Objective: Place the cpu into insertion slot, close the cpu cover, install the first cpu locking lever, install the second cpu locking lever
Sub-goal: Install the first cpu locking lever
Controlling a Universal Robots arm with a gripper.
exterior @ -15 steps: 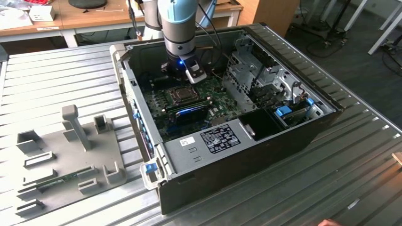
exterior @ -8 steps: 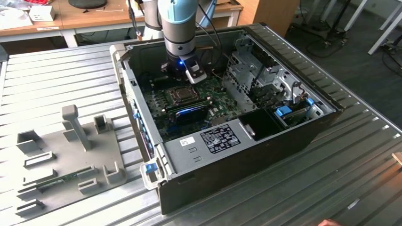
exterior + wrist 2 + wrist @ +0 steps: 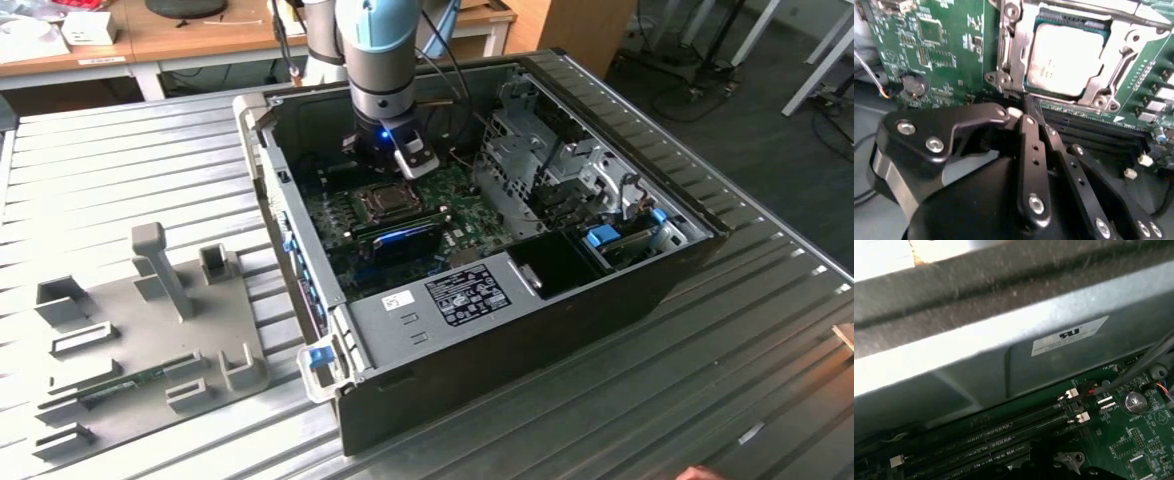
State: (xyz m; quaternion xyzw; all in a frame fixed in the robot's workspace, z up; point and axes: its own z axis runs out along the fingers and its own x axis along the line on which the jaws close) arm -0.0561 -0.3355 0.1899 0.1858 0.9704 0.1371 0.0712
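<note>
The cpu lies flat in the insertion slot on the green board, its pale silvery face showing. The cpu cover is down around it as a silvery frame. In the second wrist view my gripper is shut, its black fingers pressed together with nothing seen between them. The tips sit at the socket's edge, beside a corner of the cover. In the exterior view the gripper hangs inside the open computer case, just above the socket's far side.
Long black memory slots run beside the socket. The case's grey walls close in around the board, and a metal drive cage stands at the exterior view's right. A grey fixture plate lies on the table at the exterior view's left.
</note>
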